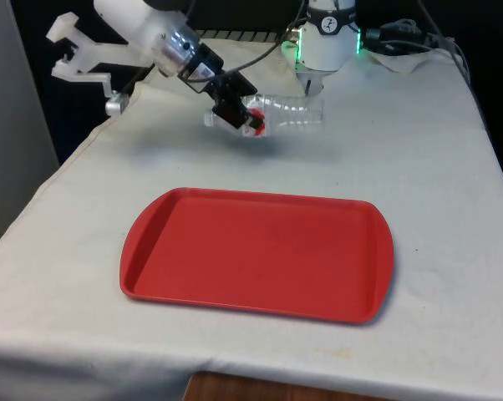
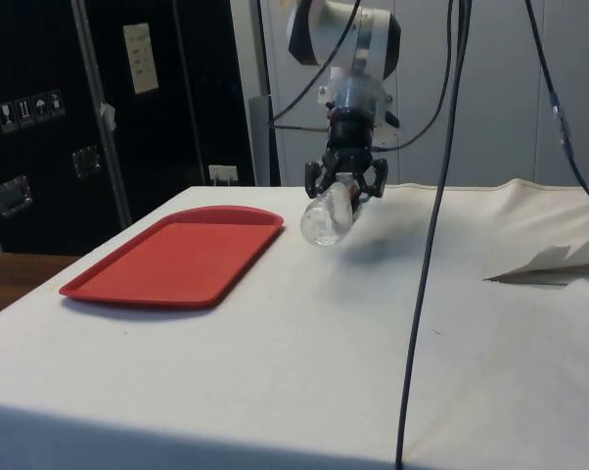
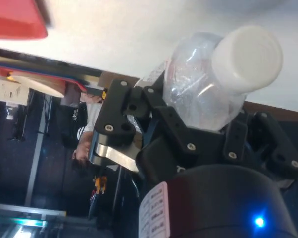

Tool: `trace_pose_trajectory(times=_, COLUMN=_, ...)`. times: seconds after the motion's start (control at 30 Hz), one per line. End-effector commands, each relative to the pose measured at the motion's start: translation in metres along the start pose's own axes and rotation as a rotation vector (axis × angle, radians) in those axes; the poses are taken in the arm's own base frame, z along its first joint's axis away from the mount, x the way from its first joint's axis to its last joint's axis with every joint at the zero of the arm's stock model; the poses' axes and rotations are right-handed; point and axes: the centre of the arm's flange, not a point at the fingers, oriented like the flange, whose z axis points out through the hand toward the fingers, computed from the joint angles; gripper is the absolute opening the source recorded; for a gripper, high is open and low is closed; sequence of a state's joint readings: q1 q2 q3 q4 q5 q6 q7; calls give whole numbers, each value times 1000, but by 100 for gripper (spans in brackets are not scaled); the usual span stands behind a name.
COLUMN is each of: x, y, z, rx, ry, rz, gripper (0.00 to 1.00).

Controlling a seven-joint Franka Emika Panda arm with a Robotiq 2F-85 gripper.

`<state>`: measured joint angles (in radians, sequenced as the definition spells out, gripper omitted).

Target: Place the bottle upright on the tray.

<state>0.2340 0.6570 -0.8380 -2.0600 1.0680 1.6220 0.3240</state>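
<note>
**A:** Where's your gripper?

**B:** You've got it up off the cloth, beyond the tray's far edge, about midway across the front view. In the side view the gripper hangs past the tray, not over it.

**A:** Fingers?

**B:** Pinched on the bottle. Your wrist view shows the black fingers clamped around the clear body, white cap sticking out.

**A:** Bottle position?

**B:** Held in the air, lying roughly sideways, not upright. Side view: bottle tilts down from the jaws, base toward the camera, clear of the cloth. There's a red patch on the bottle by the fingers. Tray's flat on the cloth, apart from the bottle.
</note>
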Motion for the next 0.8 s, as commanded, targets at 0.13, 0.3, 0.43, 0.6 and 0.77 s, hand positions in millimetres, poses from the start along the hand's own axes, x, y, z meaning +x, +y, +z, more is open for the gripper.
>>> trace_pose_trajectory(times=0.13, x=-16, y=-2, z=-17, rx=24, ry=5, rz=3, gripper=33)
trace_pose_trajectory(times=0.3, x=-26, y=-4, z=-27, rx=36, ry=1, rz=2, gripper=33)
trace_pose_trajectory(times=0.43, x=-33, y=-5, z=-34, rx=44, ry=0, rz=3, gripper=33)
trace_pose_trajectory(times=0.6, x=-41, y=-7, z=-42, rx=51, ry=1, rz=4, gripper=33)
trace_pose_trajectory(times=0.77, x=-48, y=-9, z=-50, rx=52, ry=16, rz=10, gripper=33)
